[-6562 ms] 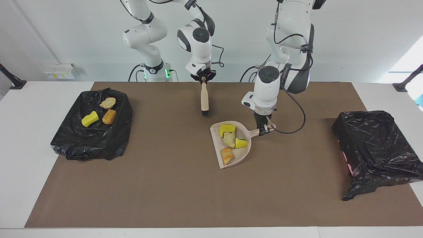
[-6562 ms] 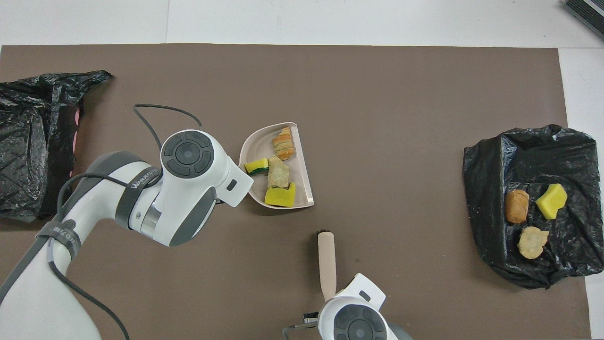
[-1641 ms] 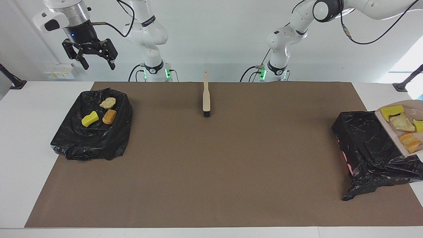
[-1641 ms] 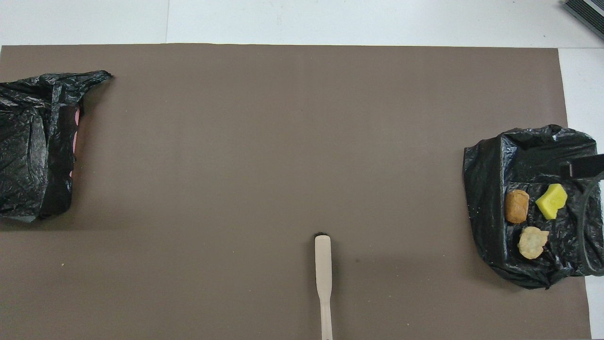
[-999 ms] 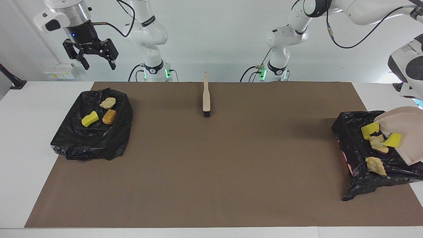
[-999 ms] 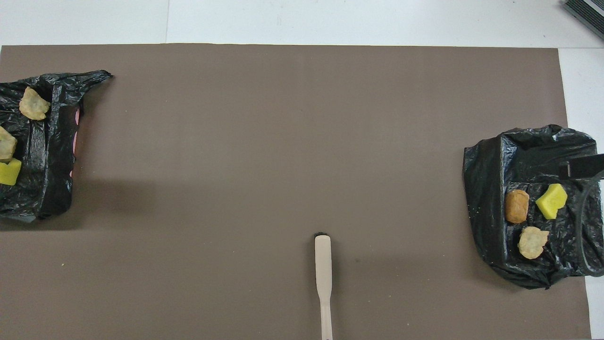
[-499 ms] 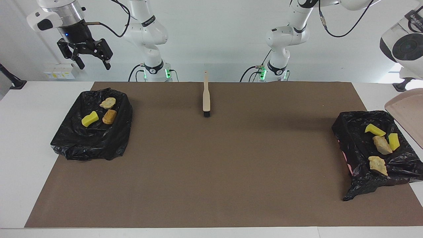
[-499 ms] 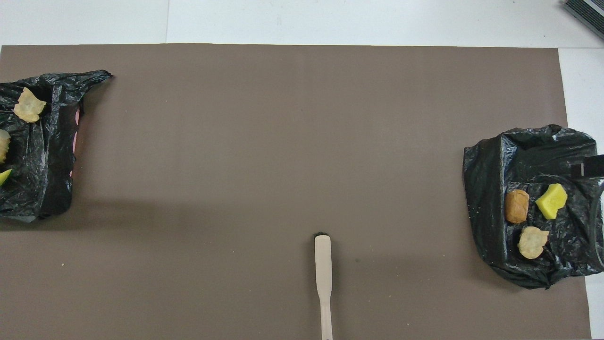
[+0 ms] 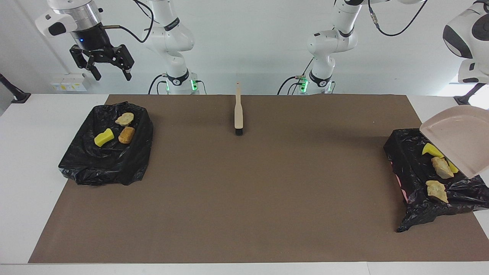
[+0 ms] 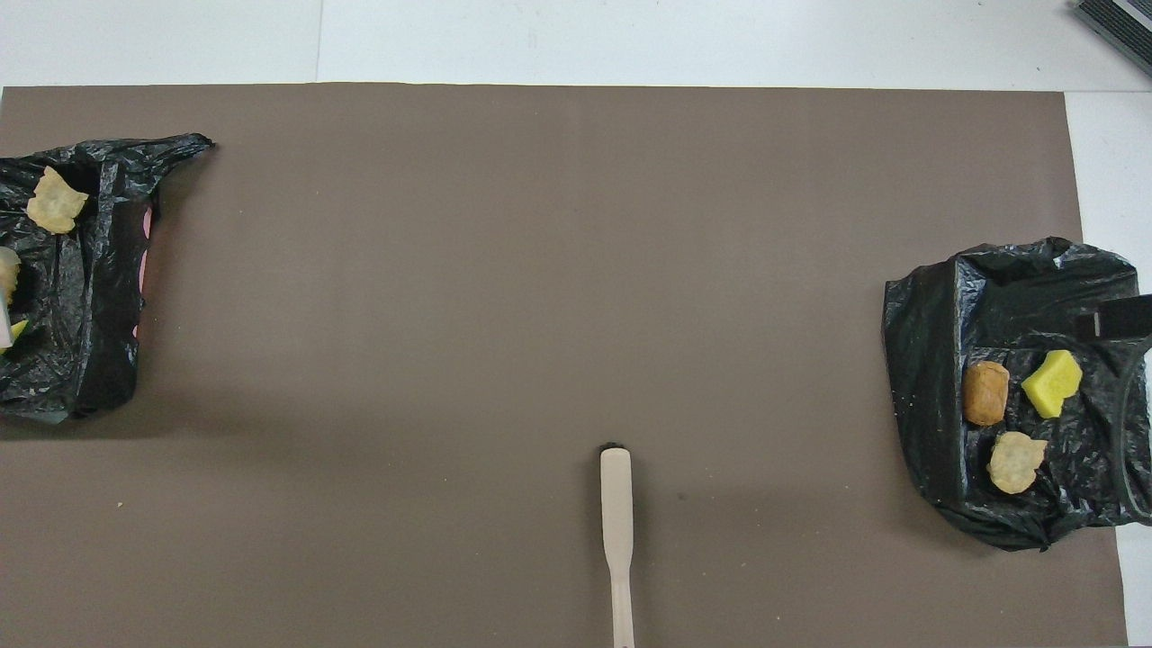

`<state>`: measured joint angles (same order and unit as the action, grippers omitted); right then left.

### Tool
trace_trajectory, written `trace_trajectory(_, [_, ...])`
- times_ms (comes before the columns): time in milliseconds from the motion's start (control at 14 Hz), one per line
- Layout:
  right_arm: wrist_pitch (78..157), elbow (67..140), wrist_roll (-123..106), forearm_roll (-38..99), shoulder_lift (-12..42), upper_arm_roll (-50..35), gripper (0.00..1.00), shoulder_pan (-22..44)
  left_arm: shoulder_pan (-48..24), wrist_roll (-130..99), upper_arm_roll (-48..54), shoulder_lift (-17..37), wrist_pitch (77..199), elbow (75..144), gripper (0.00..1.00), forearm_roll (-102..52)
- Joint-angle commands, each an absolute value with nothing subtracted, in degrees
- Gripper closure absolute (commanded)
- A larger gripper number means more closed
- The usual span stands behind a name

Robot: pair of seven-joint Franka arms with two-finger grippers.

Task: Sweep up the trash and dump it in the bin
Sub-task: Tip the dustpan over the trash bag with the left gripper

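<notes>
The beige dustpan [image 9: 456, 139] hangs tipped, underside up, over the black-bagged bin [image 9: 405, 152] at the left arm's end of the table. The left arm's wrist [image 9: 468, 36] is above it; its gripper is past the view's edge. Trash lies in that bin: a yellow wedge [image 9: 430, 149] and tan lumps [image 9: 441, 167] [image 9: 436, 190], also seen from overhead [image 10: 56, 202]. In the bin [image 9: 110, 168] at the right arm's end lie a yellow piece [image 9: 104, 137] and two brown lumps [image 9: 127, 134]. My right gripper [image 9: 110, 72] hangs open high above that bin.
The brush [image 9: 238, 114] lies on the brown mat near the robots, midway between the two arms, bristles pointing away from them [image 10: 616, 522]. A small white box [image 9: 68, 82] sits by the wall near the right arm's end.
The trash slid off the dustpan into the bin. The pan swung up toward the view's edge, then came back over the bin, covering part of the yellow pieces. The right gripper opened and rose.
</notes>
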<state>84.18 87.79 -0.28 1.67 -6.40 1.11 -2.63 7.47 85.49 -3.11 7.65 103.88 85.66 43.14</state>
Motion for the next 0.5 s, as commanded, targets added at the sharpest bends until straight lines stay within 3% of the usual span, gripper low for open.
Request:
trace_trajectory(0, [83.9,88.4,-0.8,0.5,-7.1,3.0,0.0,-0.7,6.9,86.0,-3.3,6.9,102.4,85.7,1.0,38.8])
trace_trajectory(428, [83.9,88.1,-0.9,1.5,-7.7,2.0,0.0,-0.9,4.8,83.0,-2.4,6.6,100.2,86.1,1.0,27.6])
